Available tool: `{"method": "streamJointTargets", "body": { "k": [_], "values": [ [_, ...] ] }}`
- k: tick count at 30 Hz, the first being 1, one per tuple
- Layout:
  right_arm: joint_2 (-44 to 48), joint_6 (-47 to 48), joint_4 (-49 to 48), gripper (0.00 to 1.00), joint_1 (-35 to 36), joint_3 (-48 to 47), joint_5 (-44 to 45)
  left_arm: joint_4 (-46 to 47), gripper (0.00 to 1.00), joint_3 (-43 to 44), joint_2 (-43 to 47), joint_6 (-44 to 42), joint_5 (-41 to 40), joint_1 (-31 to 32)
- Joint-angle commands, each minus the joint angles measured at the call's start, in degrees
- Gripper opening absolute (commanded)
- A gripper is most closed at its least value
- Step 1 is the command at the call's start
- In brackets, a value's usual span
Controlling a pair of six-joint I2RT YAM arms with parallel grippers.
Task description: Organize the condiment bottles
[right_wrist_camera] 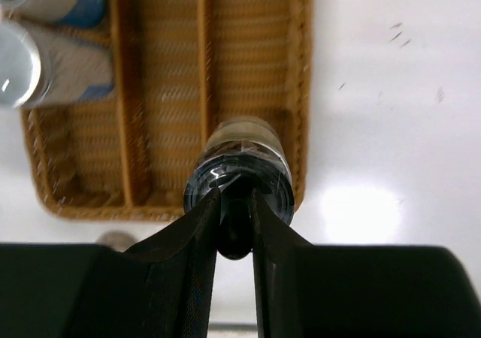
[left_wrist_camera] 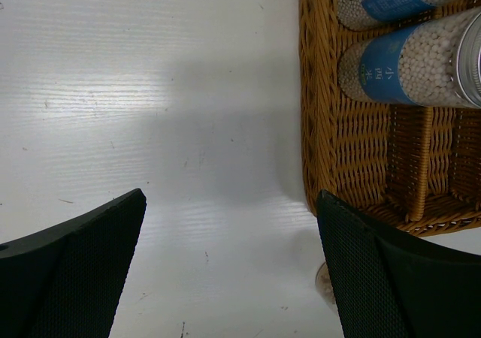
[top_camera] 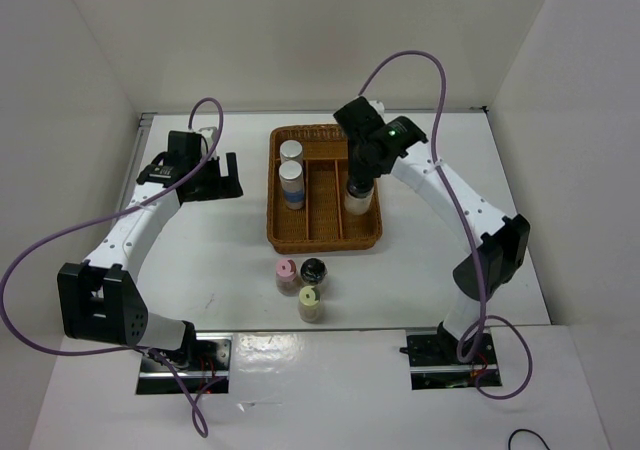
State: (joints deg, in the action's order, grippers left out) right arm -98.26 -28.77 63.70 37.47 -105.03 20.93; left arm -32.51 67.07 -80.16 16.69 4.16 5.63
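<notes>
**Q:** What have your right fingers got?

**A:** My right gripper point(right_wrist_camera: 234, 203) is pinched almost closed on the cap of a black-top bottle point(right_wrist_camera: 239, 152). The bottle is upright, straight below the tips, lined up with the right-hand compartment of the basket point(right_wrist_camera: 302, 90), toward its near end. I cannot tell whether its base touches the wicker.

**Q:** How do you finish the placing well?

**A:** I'd go straight down until it stands, clear of the divider point(right_wrist_camera: 201, 67) and the right wall. Then I'd part the fingers only slightly and lift straight up, so the cap isn't dragged over.

**Q:** And your left?

**A:** My left gripper point(left_wrist_camera: 229, 203) is spread wide and holds nothing. It hovers over the table point(top_camera: 200, 250), just beside the basket's left wall.

**Q:** Where are the others?

**A:** Two blue-label bottles point(top_camera: 291, 180) stand at the far end of the left compartment. The pink bottle point(top_camera: 287, 273), the spare black-top point(top_camera: 314, 270) and the yellow bottle point(top_camera: 311, 303) wait on the table, between the basket and the near edge.
</notes>
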Motion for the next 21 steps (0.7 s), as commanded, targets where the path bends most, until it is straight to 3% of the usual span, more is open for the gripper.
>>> {"method": "streamJointTargets", "body": {
  "k": [1,7,21],
  "values": [
    [-1.4,4.7,-5.8,0.0,-4.4,-4.4,2.0,1.2,1.0,-0.4,1.4,-0.1,-0.3,-0.4],
    [-4.3,6.5,-11.9,0.0,-10.6,-5.8,-3.4,1.2,1.0,0.2,1.4,0.5,-0.3,-0.4],
    [-16.9,8.3,-17.5,0.0,-10.6,-16.0,-4.9,1.8,1.0,2.4,-0.8,0.5,-0.3,-0.4]
  ]
}}
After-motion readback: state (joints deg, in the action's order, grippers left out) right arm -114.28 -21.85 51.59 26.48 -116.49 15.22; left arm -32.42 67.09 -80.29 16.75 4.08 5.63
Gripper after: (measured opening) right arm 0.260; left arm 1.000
